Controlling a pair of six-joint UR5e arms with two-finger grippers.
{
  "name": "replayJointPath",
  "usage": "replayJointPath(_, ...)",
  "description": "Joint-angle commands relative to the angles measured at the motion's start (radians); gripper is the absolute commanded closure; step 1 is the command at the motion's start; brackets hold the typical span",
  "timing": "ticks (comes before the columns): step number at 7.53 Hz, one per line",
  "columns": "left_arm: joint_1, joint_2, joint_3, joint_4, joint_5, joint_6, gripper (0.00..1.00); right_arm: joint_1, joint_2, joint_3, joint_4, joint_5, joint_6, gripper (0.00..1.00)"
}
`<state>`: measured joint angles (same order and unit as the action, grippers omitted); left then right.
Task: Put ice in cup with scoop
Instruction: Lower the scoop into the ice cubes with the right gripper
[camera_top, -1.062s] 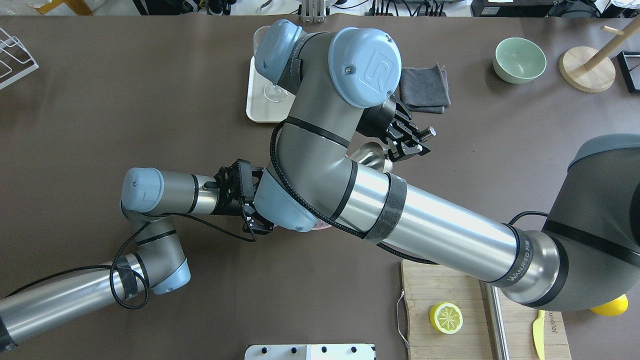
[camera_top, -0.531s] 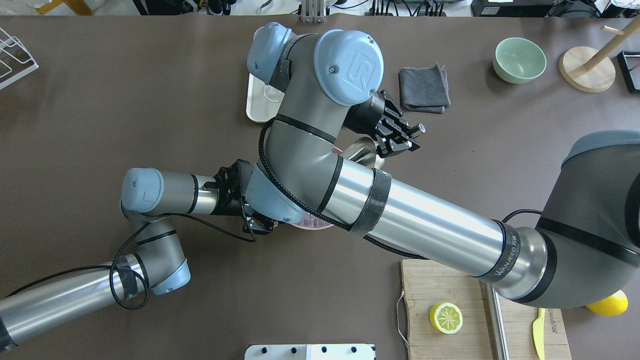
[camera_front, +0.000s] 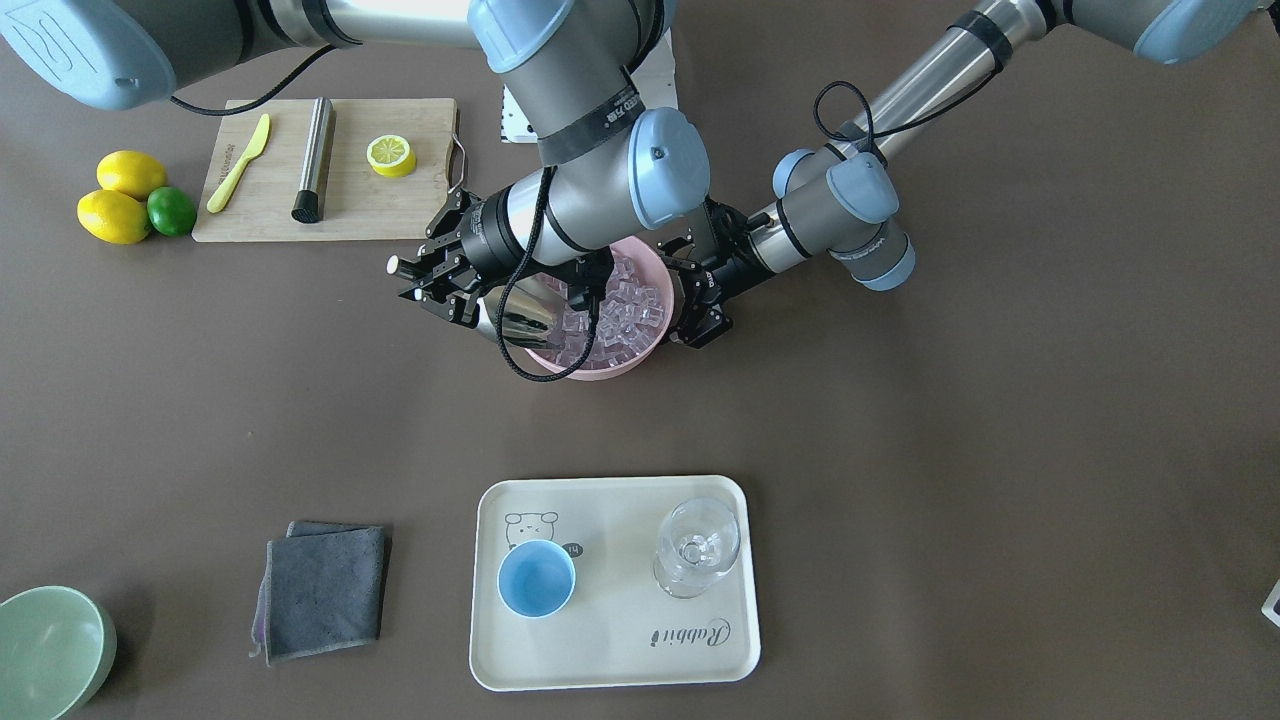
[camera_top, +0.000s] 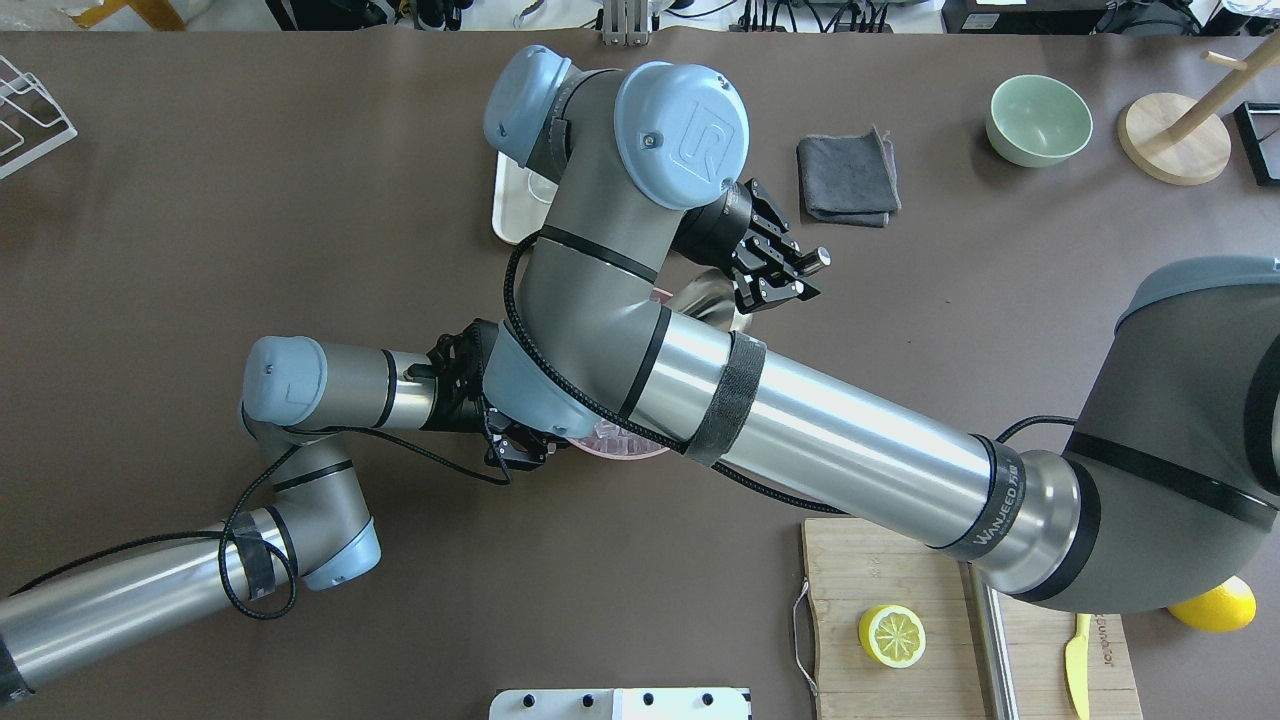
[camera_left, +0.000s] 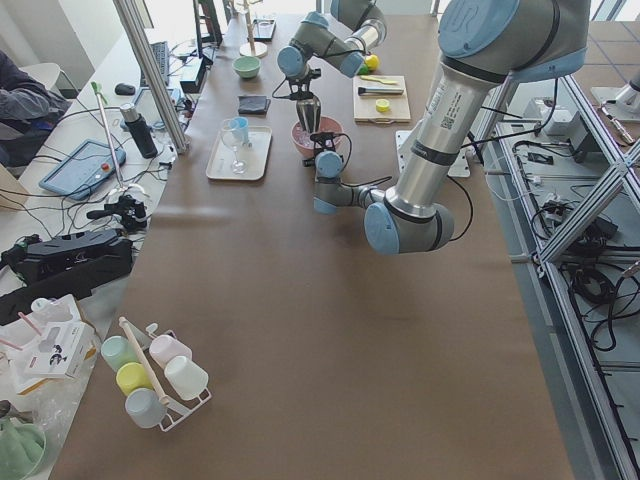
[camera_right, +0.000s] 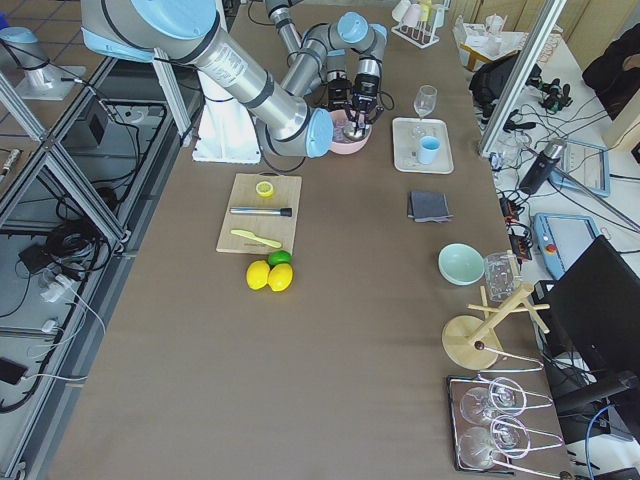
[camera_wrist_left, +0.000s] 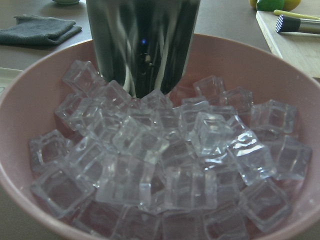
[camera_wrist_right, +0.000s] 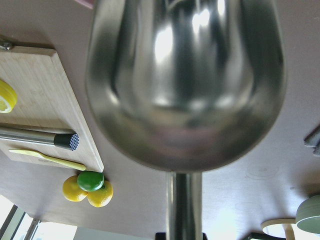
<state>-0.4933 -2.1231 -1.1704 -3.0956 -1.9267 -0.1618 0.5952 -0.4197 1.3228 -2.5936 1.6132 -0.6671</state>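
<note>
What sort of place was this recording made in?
Most likely a robotics lab with a staged drink-prep table: aluminium framing and loose cables flank the table, a teach pendant lies nearby, and the props are a pink bowl of ice and a cutting board.

- Long table (camera_left: 300, 330) under a matt dark-brown cover, lengthwise through both side views.
- Aluminium framing (camera_right: 60, 185) along one long side: bare struts over a grey floor (camera_right: 100, 300), with cables (camera_right: 55, 250) looped between them.
- On the other long side, a slim silver post (camera_left: 150, 75) at the table's edge, and a white desk (camera_left: 60, 205) just beyond, crowded with gear and wires.
- Dark monitor (camera_right: 605, 300) at that desk's far end.
- Bright, even light with soft shadows only, and white glare at the top of the left side view.
</note>
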Motion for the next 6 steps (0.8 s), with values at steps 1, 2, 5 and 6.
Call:
replayJointPath(1, 0.001, 0.000, 0.000, 0.000, 0.000, -0.001, 0.03, -0.002, -0.030, -0.005, 0.074, 0.011, 0.038, 1.00)
replayJointPath(2, 0.001, 0.002, 0.000, 0.000, 0.000, -0.001, 0.03, -0.002, -0.051, 0.006, 0.117, 0.013, 0.040, 1.00)
replayJointPath(5, 0.001, 0.002, 0.000, 0.000, 0.000, -0.001, 0.03, 0.000, -0.111, 0.080, 0.179, 0.037, 0.081, 1.00)
replayJointPath(6, 0.001, 0.002, 0.000, 0.000, 0.000, -0.001, 0.03, -0.002, -0.120, 0.102, 0.181, 0.051, 0.083, 1.00)
